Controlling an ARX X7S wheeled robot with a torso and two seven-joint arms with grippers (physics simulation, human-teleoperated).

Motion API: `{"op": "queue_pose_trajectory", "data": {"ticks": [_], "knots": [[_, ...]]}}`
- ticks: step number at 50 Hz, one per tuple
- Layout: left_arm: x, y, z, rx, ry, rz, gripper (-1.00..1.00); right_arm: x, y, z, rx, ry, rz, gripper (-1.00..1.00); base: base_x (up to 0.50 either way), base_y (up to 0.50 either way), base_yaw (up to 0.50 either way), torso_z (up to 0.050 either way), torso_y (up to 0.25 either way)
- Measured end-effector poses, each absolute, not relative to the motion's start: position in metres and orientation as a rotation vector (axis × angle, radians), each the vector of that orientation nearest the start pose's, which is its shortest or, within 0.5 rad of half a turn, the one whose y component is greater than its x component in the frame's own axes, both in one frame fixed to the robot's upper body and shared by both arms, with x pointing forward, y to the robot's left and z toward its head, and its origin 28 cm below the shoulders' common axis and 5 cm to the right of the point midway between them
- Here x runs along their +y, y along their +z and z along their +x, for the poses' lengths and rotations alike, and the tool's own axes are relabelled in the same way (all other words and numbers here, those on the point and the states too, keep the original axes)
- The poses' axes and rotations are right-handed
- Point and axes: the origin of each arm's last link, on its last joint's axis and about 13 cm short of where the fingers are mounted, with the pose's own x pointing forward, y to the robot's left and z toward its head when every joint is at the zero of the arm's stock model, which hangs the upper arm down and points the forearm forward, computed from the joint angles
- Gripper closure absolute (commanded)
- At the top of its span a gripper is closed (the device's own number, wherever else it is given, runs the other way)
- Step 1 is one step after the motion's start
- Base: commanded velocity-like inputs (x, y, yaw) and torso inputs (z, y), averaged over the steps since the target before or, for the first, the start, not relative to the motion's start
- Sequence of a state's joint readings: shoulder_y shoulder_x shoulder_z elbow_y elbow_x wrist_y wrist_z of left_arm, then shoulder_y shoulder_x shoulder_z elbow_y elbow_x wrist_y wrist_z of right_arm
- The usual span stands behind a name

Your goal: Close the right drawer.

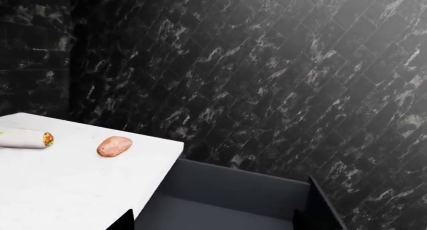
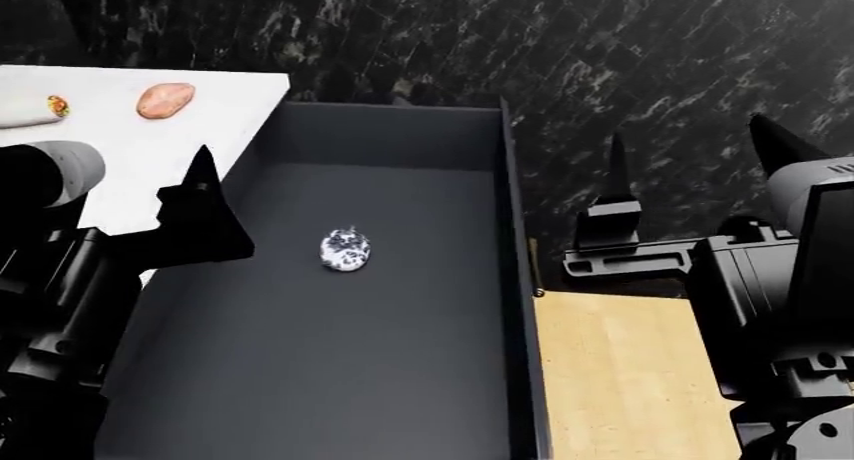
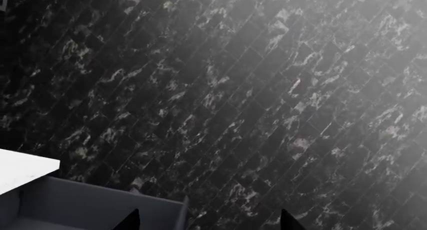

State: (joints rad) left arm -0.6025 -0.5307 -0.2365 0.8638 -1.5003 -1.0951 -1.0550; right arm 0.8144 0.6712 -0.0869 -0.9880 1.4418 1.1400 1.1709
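Note:
The right drawer stands pulled out from under the white counter, its dark grey inside facing up; its front panel is the right wall, with a bit of the handle in view. My left gripper hangs open over the drawer's left wall, by the counter's edge. The left wrist view shows the left gripper with the drawer's inside between its fingertips. My right gripper is open, to the right of the drawer and apart from it. In the right wrist view the right gripper straddles the drawer's wall.
A small speckled black-and-white lump lies in the drawer. On the counter lie a wrap and a potato. Black marble tiling surrounds the drawer's far and right sides. A light wooden surface lies at the lower right.

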Motion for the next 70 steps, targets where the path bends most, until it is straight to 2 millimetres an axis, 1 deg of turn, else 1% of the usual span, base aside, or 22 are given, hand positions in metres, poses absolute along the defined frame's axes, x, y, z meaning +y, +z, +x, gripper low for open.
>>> {"op": "queue_pose_trajectory", "data": {"ticks": [8, 21, 25, 40, 44, 54, 62, 70], "knots": [[0.234, 0.248, 0.179, -0.147, 0.05, -0.146, -1.0, -0.108, 0.255, 0.168, -0.293, -0.035, -0.201, -1.0, 0.48, 0.04, 0.0, 0.0, 0.0], [0.234, 0.248, 0.179, -0.146, 0.052, -0.145, -1.0, -0.109, 0.256, 0.17, -0.3, -0.049, -0.201, -1.0, 0.0, 0.0, 0.0, 0.0, 0.0], [0.233, 0.248, 0.179, -0.146, 0.047, -0.147, -1.0, -0.11, 0.257, 0.17, -0.308, -0.053, -0.202, -1.0, 0.46, 0.04, 0.0, 0.0, 0.0], [0.234, 0.248, 0.179, -0.148, 0.051, -0.145, -1.0, -0.111, 0.256, 0.172, -0.293, -0.083, -0.196, -1.0, 0.0, 0.0, 0.0, 0.0, 0.0], [0.234, 0.248, 0.179, -0.149, 0.05, -0.144, -1.0, -0.112, 0.256, 0.171, -0.296, -0.074, -0.186, -1.0, 0.03, -0.42, 0.0, 0.0, 0.0], [0.234, 0.248, 0.179, -0.148, 0.049, -0.144, -1.0, -0.113, 0.256, 0.172, -0.275, -0.089, -0.222, -1.0, 0.0, 0.0, 0.0, 0.0, 0.0], [0.233, 0.247, 0.179, -0.146, 0.049, -0.143, -1.0, -0.119, 0.257, 0.17, -0.238, -0.107, -0.252, -1.0, 0.0, 0.0, 0.0, 0.0, 0.0], [0.233, 0.247, 0.18, -0.145, 0.048, -0.142, -1.0, -0.134, 0.258, 0.169, -0.175, -0.177, -0.226, -1.0, 0.0, 0.0, 0.0, 0.0, 0.0]]}}
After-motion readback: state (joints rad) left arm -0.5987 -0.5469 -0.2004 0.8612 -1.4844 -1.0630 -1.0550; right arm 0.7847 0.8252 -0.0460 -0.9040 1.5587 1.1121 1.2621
